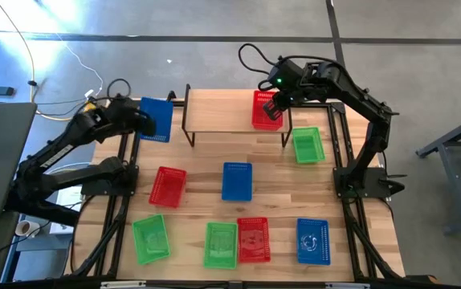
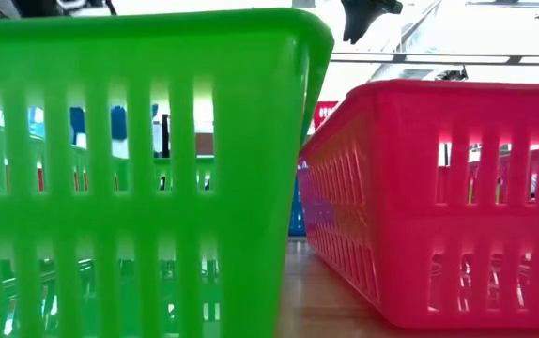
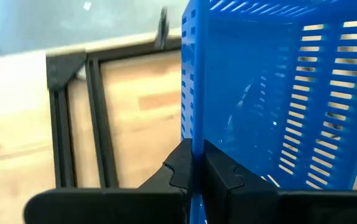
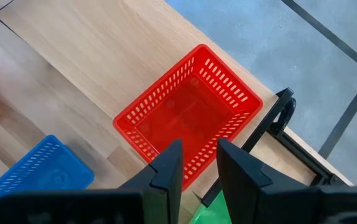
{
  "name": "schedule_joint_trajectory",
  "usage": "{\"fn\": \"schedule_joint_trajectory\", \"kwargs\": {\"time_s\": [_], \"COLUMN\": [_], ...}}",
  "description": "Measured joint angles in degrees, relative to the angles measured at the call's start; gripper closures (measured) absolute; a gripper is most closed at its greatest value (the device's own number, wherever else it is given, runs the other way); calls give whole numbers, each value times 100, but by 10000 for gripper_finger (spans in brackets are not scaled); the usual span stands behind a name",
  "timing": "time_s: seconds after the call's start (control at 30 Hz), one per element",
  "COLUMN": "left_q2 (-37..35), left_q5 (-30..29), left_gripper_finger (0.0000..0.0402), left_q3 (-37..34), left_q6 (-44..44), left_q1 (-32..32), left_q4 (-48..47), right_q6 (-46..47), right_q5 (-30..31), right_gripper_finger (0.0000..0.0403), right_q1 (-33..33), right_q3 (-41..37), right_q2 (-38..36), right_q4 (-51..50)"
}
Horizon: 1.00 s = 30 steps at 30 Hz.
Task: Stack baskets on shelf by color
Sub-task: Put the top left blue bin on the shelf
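A blue basket (image 3: 272, 93) is pinched by its wall between the left gripper's (image 3: 197, 171) jaws, just off the shelf's (image 1: 230, 112) end. The right gripper's (image 4: 194, 158) jaws are parted above one red basket (image 4: 188, 115) on the shelf. Counted in the high view: three blue, three green, three red.

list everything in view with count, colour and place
blue baskets: three; one held off the shelf's left end, one mid-table, one front right
red baskets: three; one on the shelf's right end, one left of centre, one front
green baskets: three; one right of the shelf, two front left
shelf: one, light wood, at the back
table: one, wood
left pincer: shut on the blue basket's wall
right pincer: open above the shelf's red basket
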Motion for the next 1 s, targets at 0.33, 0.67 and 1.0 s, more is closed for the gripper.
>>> {"fn": "schedule_joint_trajectory", "kwargs": {"time_s": [0.33,0.67,1.0], "left_q2": [53,756,1628], "left_q5": [730,1301,1157], "left_gripper_finger": [397,397,397], "left_q3": [718,1111,1489], "left_q6": [382,386,183], "left_q1": [-2,-11,-13], "left_q4": [888,2067,2246], "right_q6": [20,187,233], "right_q5": [-11,99,103], "right_gripper_finger": [316,316,316], "right_q1": [1,0,-15], "right_q3": [0,0,0], "right_q2": [0,0,0], "right_q4": [0,2,2]}}
